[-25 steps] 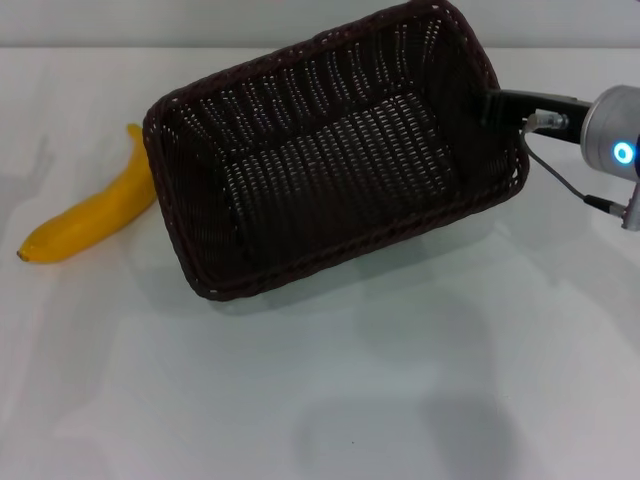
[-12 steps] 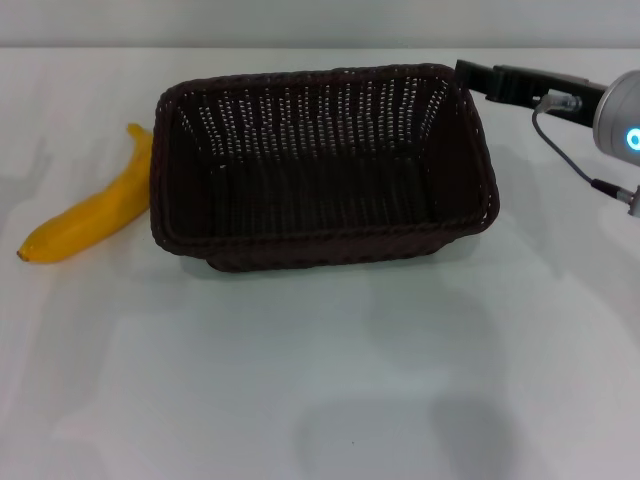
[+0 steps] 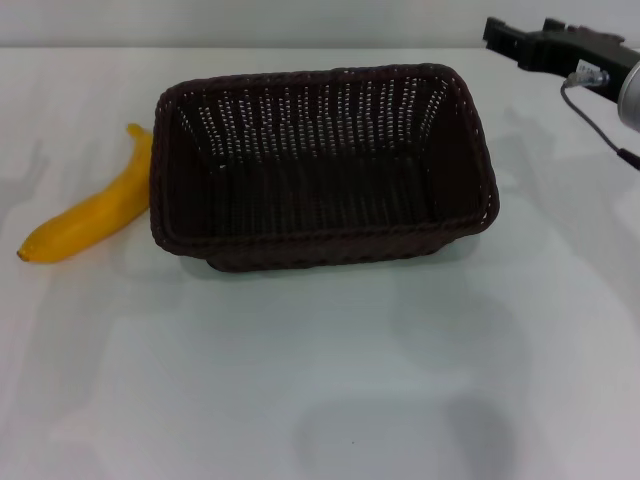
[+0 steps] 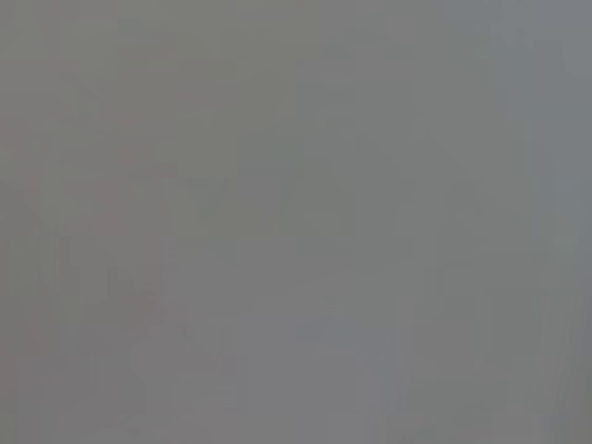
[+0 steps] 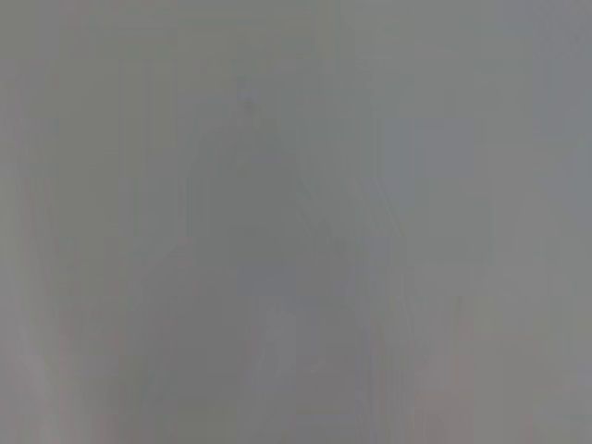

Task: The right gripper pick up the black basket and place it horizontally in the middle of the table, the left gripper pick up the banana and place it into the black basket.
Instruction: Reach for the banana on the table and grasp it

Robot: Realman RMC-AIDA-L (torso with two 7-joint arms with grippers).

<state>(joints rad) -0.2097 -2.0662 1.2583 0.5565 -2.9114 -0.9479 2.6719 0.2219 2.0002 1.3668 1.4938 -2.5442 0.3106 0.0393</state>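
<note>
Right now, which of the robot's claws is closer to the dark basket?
The right. The right gripper hangs apart from the black basket, just beyond its far right corner. The left gripper shows in no view, so it can't be placed.

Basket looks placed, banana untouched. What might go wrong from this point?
1. The banana lies with its far end right against the basket wall, so a claw closing there may nudge the basket across the table.
2. The right claw hangs just beyond the basket's far right corner; a low sweep might clip the rim.
3. The left claw is nowhere in view, so its approach can't be judged.
</note>
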